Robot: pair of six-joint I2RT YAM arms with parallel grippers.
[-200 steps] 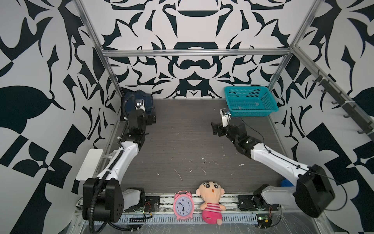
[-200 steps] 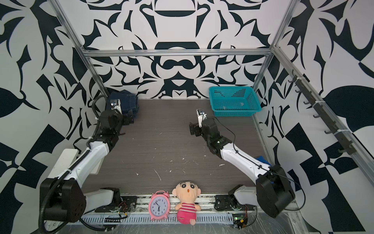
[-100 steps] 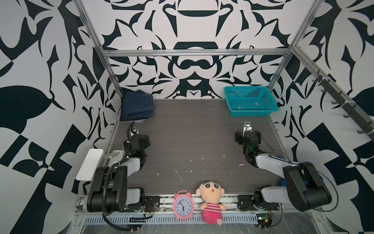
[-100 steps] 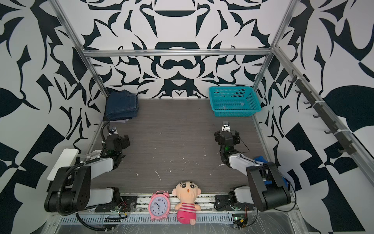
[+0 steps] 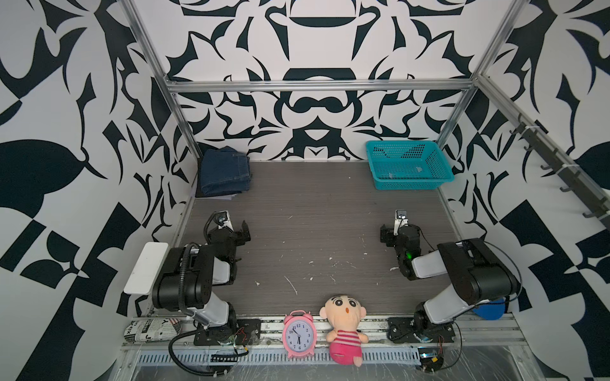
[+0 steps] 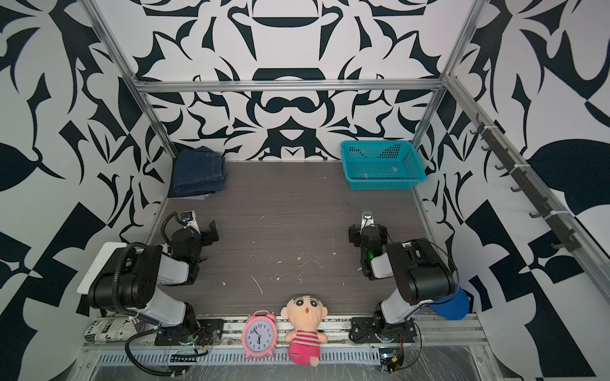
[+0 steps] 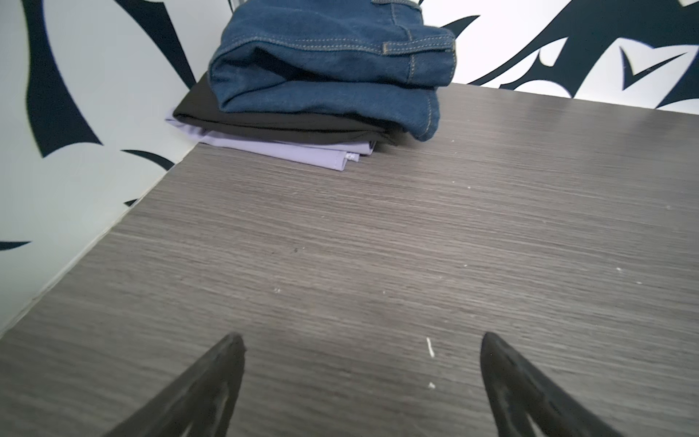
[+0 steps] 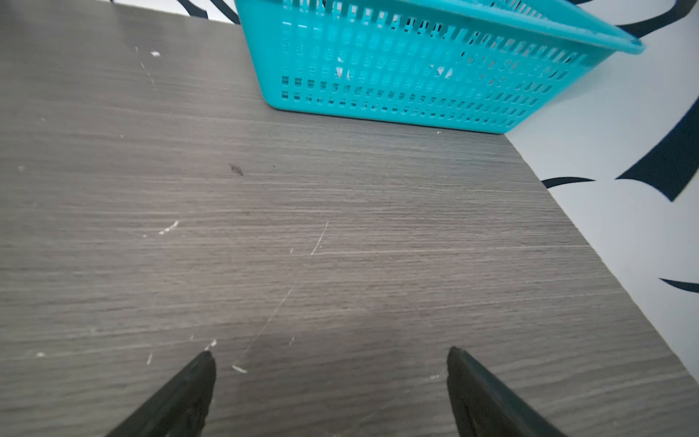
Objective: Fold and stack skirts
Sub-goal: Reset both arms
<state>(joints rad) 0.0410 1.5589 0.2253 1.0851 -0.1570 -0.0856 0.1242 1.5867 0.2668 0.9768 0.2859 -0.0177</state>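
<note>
Three folded skirts lie stacked in the table's back left corner; in both top views only the top one, the denim skirt (image 5: 224, 171) (image 6: 198, 173), shows clearly. The left wrist view shows the denim skirt (image 7: 329, 64) on the black skirt (image 7: 287, 123), and that on the lavender skirt (image 7: 302, 151). My left gripper (image 5: 236, 227) (image 7: 361, 340) hangs open and empty over bare table, well in front of the stack. At the right side my right gripper (image 5: 398, 231) (image 8: 329, 353) is open and empty too, with both arms folded back.
A teal mesh basket (image 5: 407, 166) (image 8: 416, 75) stands at the back right corner. A pink clock (image 5: 299, 334) and a doll (image 5: 345, 325) sit on the front rail. A royal-blue cloth (image 5: 488, 310) lies behind the right arm's base. Patterned walls close three sides.
Both arms have pulled back from the far part of the table to folded poses near the front. The left gripper has left the denim stack, which stays in its corner.
</note>
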